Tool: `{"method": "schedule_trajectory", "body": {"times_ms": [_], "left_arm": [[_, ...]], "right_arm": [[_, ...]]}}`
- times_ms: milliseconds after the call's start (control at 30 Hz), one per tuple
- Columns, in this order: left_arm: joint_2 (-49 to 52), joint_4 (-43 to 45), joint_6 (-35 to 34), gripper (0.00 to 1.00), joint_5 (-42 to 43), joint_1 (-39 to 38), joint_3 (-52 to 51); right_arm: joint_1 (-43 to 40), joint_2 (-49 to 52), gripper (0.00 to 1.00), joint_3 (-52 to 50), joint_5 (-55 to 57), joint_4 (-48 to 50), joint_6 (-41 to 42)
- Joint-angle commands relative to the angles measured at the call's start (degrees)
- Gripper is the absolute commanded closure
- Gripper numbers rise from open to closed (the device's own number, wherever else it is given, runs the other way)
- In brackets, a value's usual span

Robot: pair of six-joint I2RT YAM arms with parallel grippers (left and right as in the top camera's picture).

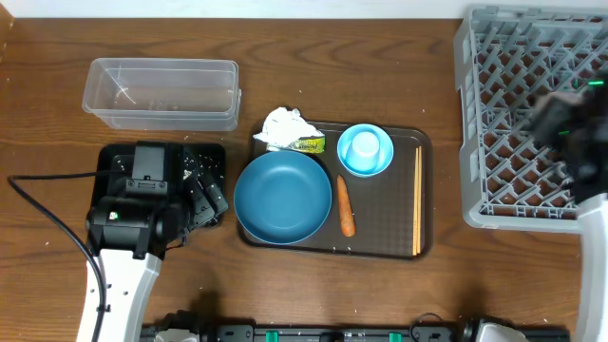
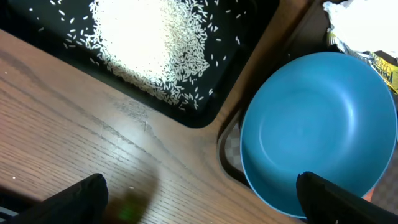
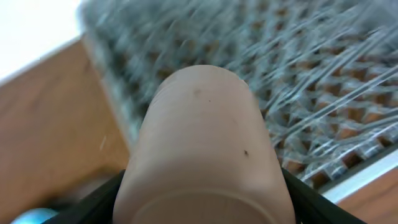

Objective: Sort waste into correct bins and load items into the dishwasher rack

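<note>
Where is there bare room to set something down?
Bare wood between the flat brown serving tray and the grey plastic lattice rack; also behind the tray, right of the clear plastic tub. Crowded: the tray's left, around the large teal-blue bowl.

A dark brown wooden table (image 1: 380, 294) fills nearly the whole overhead view, its grain running lengthwise in long streaks. Along its far edge runs a plain white strip (image 1: 285, 8), wall or floor beyond, too narrow to tell which. The light is even and soft, casting only faint shadows, and up close in the left wrist view the wood shows a pale sheen and fine scratches.
</note>
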Motion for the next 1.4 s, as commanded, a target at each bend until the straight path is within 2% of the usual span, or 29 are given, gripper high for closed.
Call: {"method": "schedule_trajectory", "body": {"times_ms": [0,200,367,467,533,733,833,933,1000,1367], "left_arm": [[-0.1,-0.2,-0.5,0.00,-0.1,0.2,0.9],[-0.1,-0.2,-0.5,0.00,-0.1,0.2,0.9],[-0.1,-0.2,-0.5,0.00,-0.1,0.2,0.9],[-0.1,-0.2,-0.5,0.00,-0.1,0.2,0.9],[-0.1,-0.2,-0.5,0.00,-0.1,0.2,0.9],[-0.1,-0.2,-0.5,0.01,-0.1,0.2,0.9],[-0.1,-0.2,-0.5,0.00,-0.1,0.2,0.9],[-0.1,-0.2,-0.5,0.00,-0.1,0.2,0.9],[-0.1,-0.2,-0.5,0.00,-0.1,0.2,0.9],[-0.1,-0.2,-0.5,0.00,-0.1,0.2,0.9]], "right_arm": [[-7.2,3.3,0.32,1.1,-5.6,2.5,-5.8],[-16.3,10.2,0.30,1.1,-7.6,4.5,-7.5],[-19.7,14.0,0.29,1.1,-9.3,5.1,-7.5],[-20.2,15.1,0.11,1.1,-13.3,5.8,-8.6],[-20.3,15.2,0.05,1.1,-16.3,6.2,-9.7],[-19.8,14.8,0.05,1.7,-17.6,4.5,-9.6],[-18.5,13.6,0.05,1.8,-24.3,4.6,-9.4],[-14.9,11.8,0.06,1.9,-31.7,5.0,-7.2],[-10.7,11.2,0.05,1.9,-32.0,4.9,-7.0],[22.2,15.3,0.01,1.8,-14.3,5.3,-8.2]]}}
